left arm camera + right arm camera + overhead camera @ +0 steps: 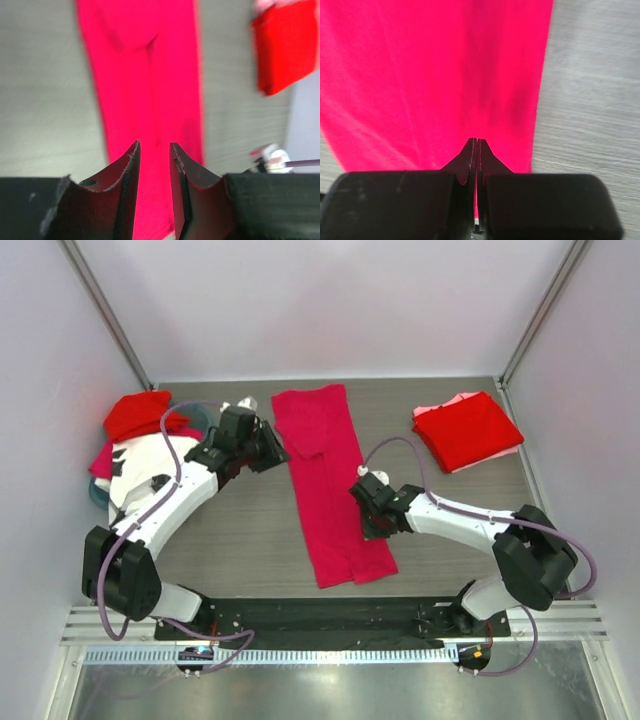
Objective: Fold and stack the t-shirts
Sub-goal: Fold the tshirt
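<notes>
A crimson t-shirt point(330, 485), folded lengthwise into a long strip, lies flat in the middle of the table. It also shows in the left wrist view point(145, 80) and the right wrist view point(435, 75). My left gripper point(277, 452) point(154, 146) is open and empty, hovering at the strip's left edge near its far end. My right gripper point(366, 515) point(476, 140) is shut, its tips just over the strip near its right edge, toward the near end. The cloth there lies flat. A stack of folded red shirts point(466, 430) point(287, 45) sits at the back right.
A heap of unfolded shirts point(135, 445), red, white and pink, lies at the left beside the left arm. Grey walls close in the table on three sides. The black base rail point(320, 615) runs along the near edge.
</notes>
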Motion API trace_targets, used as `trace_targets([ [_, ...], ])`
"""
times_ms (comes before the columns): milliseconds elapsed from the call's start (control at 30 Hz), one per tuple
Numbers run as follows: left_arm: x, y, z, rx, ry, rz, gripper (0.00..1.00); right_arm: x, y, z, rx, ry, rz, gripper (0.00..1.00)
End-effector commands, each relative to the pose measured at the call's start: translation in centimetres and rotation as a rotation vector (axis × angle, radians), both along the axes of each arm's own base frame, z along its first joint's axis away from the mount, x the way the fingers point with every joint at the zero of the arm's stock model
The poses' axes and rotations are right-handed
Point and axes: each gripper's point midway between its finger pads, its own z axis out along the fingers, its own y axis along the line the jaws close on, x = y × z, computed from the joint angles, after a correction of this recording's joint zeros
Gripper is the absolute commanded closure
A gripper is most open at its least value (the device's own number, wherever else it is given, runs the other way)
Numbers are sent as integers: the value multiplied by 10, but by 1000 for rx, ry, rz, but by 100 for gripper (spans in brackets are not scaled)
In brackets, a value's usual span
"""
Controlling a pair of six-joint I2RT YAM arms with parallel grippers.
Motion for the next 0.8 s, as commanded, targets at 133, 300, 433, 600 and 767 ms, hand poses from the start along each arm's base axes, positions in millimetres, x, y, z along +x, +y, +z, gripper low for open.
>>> trace_targets([
  [133, -55, 18, -27, -13, 92, 4, 63, -25, 14, -31, -71, 27, 23, 99],
  [300, -91, 29, -49, -7, 141, -15, 59, -48, 57, -35, -6, 34, 73, 99],
  [433, -128, 46, -75, 44, 237, -24, 55, -53, 85, -21, 62, 20, 95, 99],
  [600, -166, 38, -95, -58, 317, -72, 52, -53, 84, 10, 148, -28, 66, 91],
  [767, -193, 31, -101, -163, 338, -99, 45, -71, 76, 27, 237, -18, 42, 72],
])
